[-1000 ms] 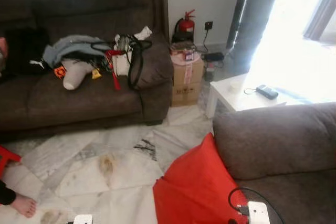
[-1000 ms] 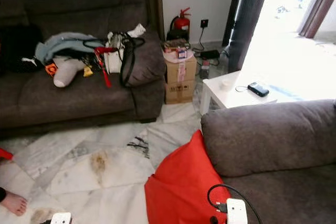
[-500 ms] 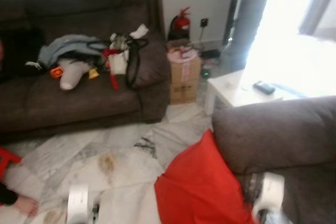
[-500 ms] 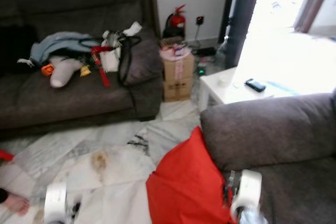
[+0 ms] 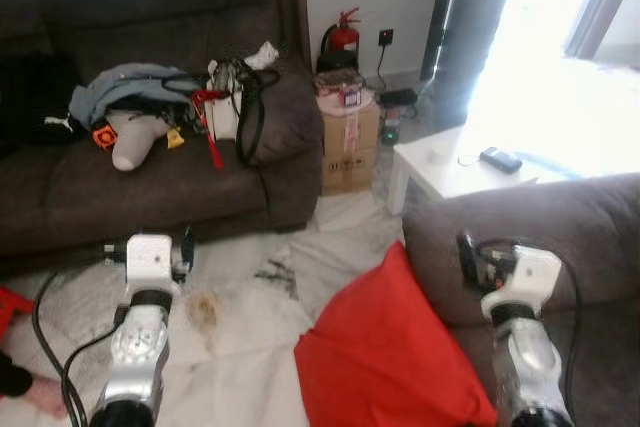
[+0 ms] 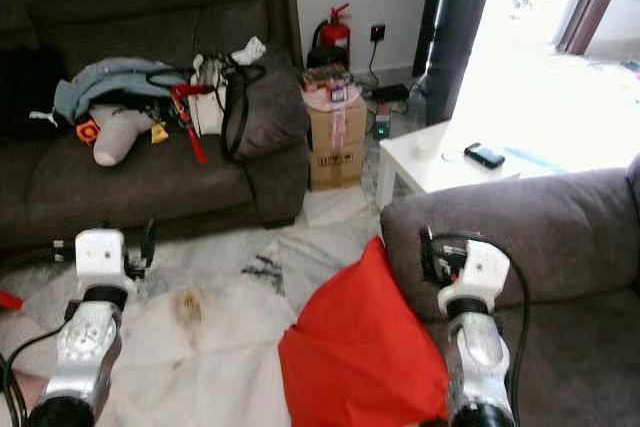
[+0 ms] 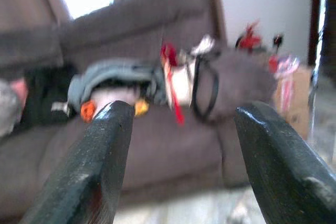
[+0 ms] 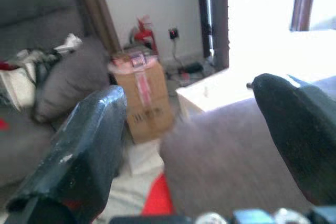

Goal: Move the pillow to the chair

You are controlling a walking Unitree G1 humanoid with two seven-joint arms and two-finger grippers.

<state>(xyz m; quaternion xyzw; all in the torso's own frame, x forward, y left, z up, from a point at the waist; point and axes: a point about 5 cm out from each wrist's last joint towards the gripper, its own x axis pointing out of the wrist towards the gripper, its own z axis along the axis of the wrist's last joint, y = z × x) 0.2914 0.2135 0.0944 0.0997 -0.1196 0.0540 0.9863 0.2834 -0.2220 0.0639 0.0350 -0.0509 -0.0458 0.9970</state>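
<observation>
Now both arms have risen into the head views, where half a second ago we saw only blurred wrists at the lower edge. The left gripper [image 7: 176, 145] has its two black, matte, blunt-tipped fingers [image 7: 102, 166] spread wide and holding nothing; between them we see the dark brown sofa [image 7: 173, 145] across the room. The right gripper [image 8: 205, 140] is likewise wide open and empty, its fingers [image 8: 86, 145] framing the cardboard box [image 8: 143, 95] and the near chair [image 8: 231, 150].

The red pillow [image 5: 385, 347], smooth fabric with a pointed upper corner, stands on the floor leaning against the side of the grey-brown plush chair [image 5: 540, 232], below and just left of the right fingers. The floor [image 5: 250, 297] is pale veined marble, with a yellowish stain [image 5: 203, 309] just right of the left arm.

Beyond the left fingers, the sofa carries a loose heap: a grey-blue garment [image 5: 120, 87], a white stuffed shape [image 5: 135, 137], black straps [image 5: 250, 117] and a red strap [image 5: 212, 137]. The box holds small items on top; a red fire extinguisher [image 5: 343, 42] stands behind it. A dark phone [image 5: 498, 158] lies on the white tabletop [image 5: 440, 162]. A person's bare foot [image 5: 40, 397] touches the lower left edge.
</observation>
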